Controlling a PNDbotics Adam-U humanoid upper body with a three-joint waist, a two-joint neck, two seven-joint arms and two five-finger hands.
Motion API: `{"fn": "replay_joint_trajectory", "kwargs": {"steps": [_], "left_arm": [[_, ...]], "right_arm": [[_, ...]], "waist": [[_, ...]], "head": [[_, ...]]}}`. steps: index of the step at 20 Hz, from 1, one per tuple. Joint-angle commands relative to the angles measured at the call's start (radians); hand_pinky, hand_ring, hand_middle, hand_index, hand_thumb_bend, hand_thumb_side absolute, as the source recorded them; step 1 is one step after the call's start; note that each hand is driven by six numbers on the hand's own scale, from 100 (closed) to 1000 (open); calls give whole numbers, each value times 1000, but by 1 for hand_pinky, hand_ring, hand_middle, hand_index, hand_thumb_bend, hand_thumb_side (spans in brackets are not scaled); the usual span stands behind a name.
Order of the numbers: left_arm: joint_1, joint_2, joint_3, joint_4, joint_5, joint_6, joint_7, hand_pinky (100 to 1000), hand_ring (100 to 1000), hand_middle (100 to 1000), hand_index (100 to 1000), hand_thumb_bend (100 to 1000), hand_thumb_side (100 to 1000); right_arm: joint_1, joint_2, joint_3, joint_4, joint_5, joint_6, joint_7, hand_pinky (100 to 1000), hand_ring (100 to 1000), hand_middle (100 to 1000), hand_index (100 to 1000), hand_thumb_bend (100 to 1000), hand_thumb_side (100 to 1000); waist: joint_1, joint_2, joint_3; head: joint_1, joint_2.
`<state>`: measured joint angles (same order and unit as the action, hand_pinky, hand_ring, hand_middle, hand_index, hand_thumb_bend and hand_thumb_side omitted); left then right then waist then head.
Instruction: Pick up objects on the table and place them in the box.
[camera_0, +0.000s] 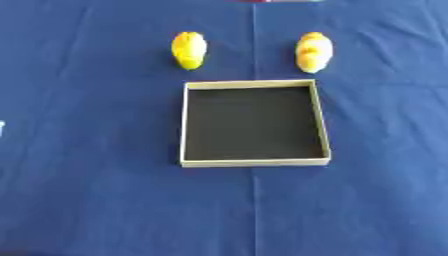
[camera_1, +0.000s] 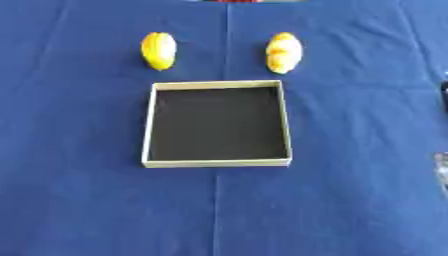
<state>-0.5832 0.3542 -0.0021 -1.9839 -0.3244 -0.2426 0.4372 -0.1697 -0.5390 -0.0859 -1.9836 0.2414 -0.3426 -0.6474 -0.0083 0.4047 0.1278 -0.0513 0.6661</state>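
Observation:
A shallow rectangular box (camera_0: 185, 125) with a cream rim and a black floor lies on the blue cloth at the middle; nothing is inside it. Two yellow, oval objects lie just beyond its far edge. The left one (camera_0: 189, 49) is yellow with an orange and pale top; the right one (camera_0: 314, 51) is yellow with paler patches. Both lie clear of the box rim. Only a dark and grey sliver of my right hand (camera_1: 444, 170) shows at the right edge of the right eye view. A pale sliver at the left edge of the left eye view may be my left hand (camera_0: 2, 129).
The blue tablecloth (camera_0: 96, 200) covers the whole table, with a crease running down the middle. Something red and pale (camera_0: 271, 1) peeks in at the far edge.

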Motion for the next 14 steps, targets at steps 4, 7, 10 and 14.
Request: {"fn": "replay_joint_trajectory", "kwargs": {"steps": [4, 7, 10, 14], "left_arm": [[-20, 82, 7, -16, 7, -9, 13, 854, 917, 741, 764, 100, 599], [-24, 108, 7, -16, 4, -15, 20, 855, 915, 741, 766, 100, 596], [-21, 121, 9, -16, 4, -16, 27, 855, 916, 741, 765, 100, 597], [-17, 130, 11, -16, 4, -16, 30, 854, 916, 741, 763, 100, 596]], "right_arm": [[80, -115, -10, -16, 48, -35, -28, 780, 943, 802, 898, 100, 562], [118, -172, -14, -16, 73, -39, -37, 787, 939, 814, 900, 100, 577], [156, -237, -16, -16, 104, -27, -35, 791, 941, 823, 902, 100, 597], [194, -361, -31, -16, 116, 29, -6, 802, 938, 839, 906, 100, 618]], "waist": [[-5, -6, -13], [-3, 0, -22], [-3, 6, -31], [-6, 10, -42]], "head": [[-3, -27], [-4, -36], [-2, -44], [11, -48]]}}
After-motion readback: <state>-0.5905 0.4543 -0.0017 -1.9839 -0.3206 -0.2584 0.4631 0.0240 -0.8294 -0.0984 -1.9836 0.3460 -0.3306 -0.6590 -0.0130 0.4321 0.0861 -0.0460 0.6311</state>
